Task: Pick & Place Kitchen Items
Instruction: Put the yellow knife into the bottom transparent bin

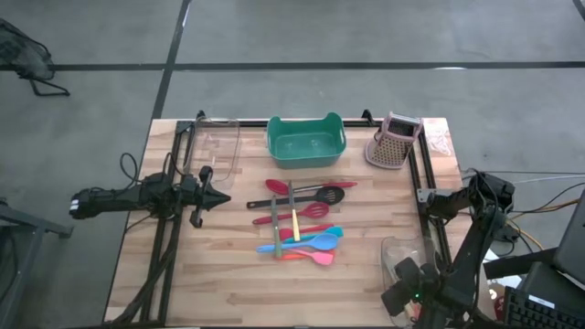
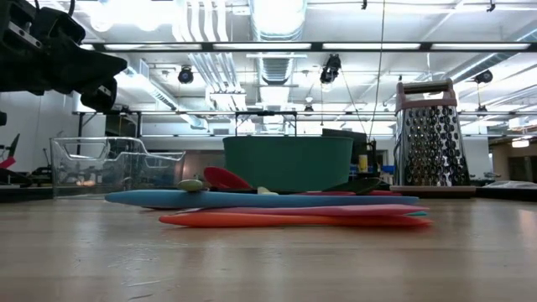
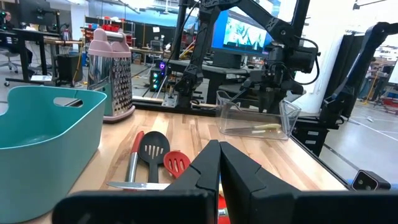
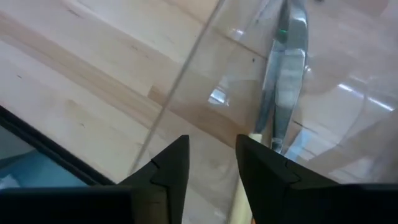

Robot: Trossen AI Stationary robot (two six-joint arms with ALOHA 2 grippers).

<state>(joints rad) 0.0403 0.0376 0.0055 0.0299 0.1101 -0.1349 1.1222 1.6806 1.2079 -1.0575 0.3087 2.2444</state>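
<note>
Right jaws: parted, nothing between them, hanging over the clear tub point(image 4: 186, 93) at the front right corner of the bench point(image 1: 238, 283). Metal utensil point(image 4: 286, 74) with a pale handle lying loose inside that tub, just beyond the fingertips. Reads as dropped off, not gripped.

Left jaws: clenched on nothing, hovering above the bench left of the pile point(image 1: 302, 219), tips pointing at it.

Rest of the kitchen items in 1 heap mid-bench, in front of the teal tub point(image 1: 306, 142): red and black spoons and turners on the far side, blue spatula point(image 2: 252, 199), pink and orange ones nearer the front. Several crossed or stacked.

Handling, as judged:
- Light, stiff along the shaft; silicone heads soft and likely grippy.
- Metal shafts probably slick; easy to pivot if pinched off-centre.
- Best pinched across the handle near mid-length, not on the wide head.
- Top pieces first; anything underneath likely drags a neighbour along.
- Thin and flat on the wood, so little room to get under; low approach needed.

View differences:
- High view alone gives the full layout, incl. grater-style holder point(image 1: 395, 142) at back right and a 2nd clear tub point(image 1: 219, 142) at back left.
- Low view shows stack height, 3 spatulas layered, but hides the right arm.
- Left wrist view shows the right arm over its tub from across the bench.
- Right wrist view alone shows the gap between its jaws.
</note>
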